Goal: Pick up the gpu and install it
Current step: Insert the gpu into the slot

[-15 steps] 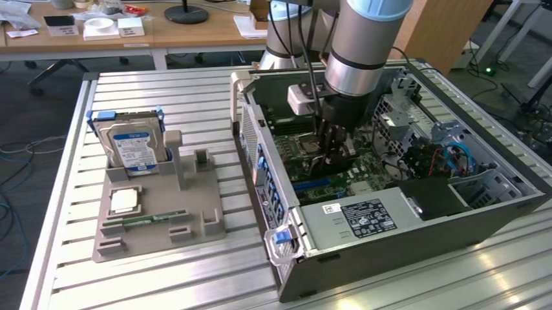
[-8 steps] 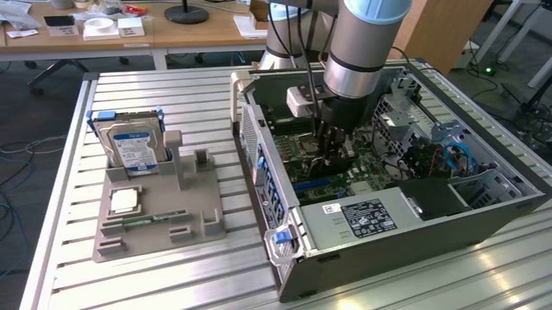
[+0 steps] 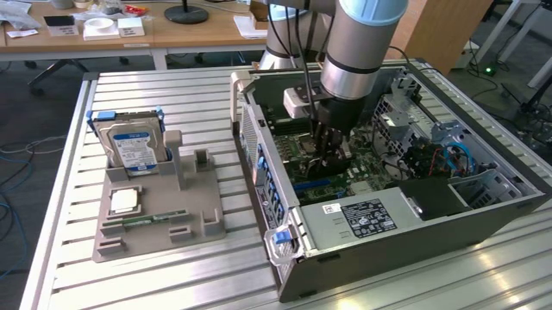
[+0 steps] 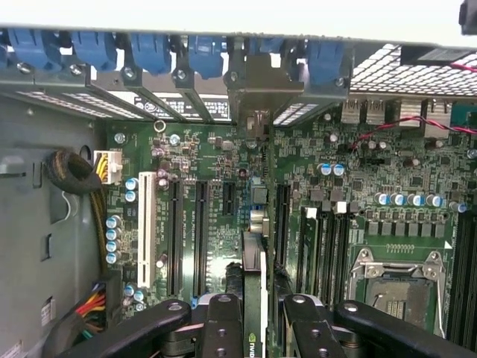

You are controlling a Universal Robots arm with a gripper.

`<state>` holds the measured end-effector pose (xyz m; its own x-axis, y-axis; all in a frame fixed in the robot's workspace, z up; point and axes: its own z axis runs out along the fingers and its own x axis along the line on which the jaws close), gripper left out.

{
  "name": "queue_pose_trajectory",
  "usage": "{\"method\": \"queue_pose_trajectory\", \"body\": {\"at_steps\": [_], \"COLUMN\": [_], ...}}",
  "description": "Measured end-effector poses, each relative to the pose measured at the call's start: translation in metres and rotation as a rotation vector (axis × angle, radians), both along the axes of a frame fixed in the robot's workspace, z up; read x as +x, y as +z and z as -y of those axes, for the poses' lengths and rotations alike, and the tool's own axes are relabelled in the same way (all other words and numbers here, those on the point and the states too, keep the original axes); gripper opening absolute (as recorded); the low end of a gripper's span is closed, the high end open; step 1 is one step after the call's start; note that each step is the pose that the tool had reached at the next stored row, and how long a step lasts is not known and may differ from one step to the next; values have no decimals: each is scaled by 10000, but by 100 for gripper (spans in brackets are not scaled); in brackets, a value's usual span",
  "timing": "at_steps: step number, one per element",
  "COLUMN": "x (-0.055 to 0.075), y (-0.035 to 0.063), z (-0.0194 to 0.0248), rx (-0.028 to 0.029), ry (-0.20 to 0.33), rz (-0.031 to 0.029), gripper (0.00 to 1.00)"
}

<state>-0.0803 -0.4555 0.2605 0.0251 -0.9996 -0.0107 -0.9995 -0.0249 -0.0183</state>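
We see one robot arm point(image 3: 362, 39) reaching down into one open computer box point(image 3: 483, 223) on the counter point(image 3: 172, 278). Its pincer point(image 3: 324, 169) is low over the green board point(image 4: 223, 149). The pincer is nearly closed. Its two fingers point(image 4: 223, 328) squeeze one thin card, the gpu point(image 4: 253, 268). The gpu stands on its thin edge right over the board, and its metal end reaches the back wall of the box. We cannot tell if it sits all the way down in a slot. On the board we count one white slot point(image 4: 147, 224) with two long black slots point(image 4: 176, 231) just beside it. On the exterior view's left, well apart from the box, one grey holder point(image 3: 147, 244) carries one hard drive with a blue and white label point(image 3: 134, 152), one small green stick point(image 3: 155, 218) and one shiny square chip point(image 3: 125, 201).
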Motion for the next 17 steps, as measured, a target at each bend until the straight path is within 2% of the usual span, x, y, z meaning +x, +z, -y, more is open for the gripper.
{"method": "queue_pose_trajectory", "body": {"at_steps": [17], "x": [-17], "y": [-89], "z": [0], "rx": [-1], "ry": [0], "rz": [17], "gripper": [26]}}
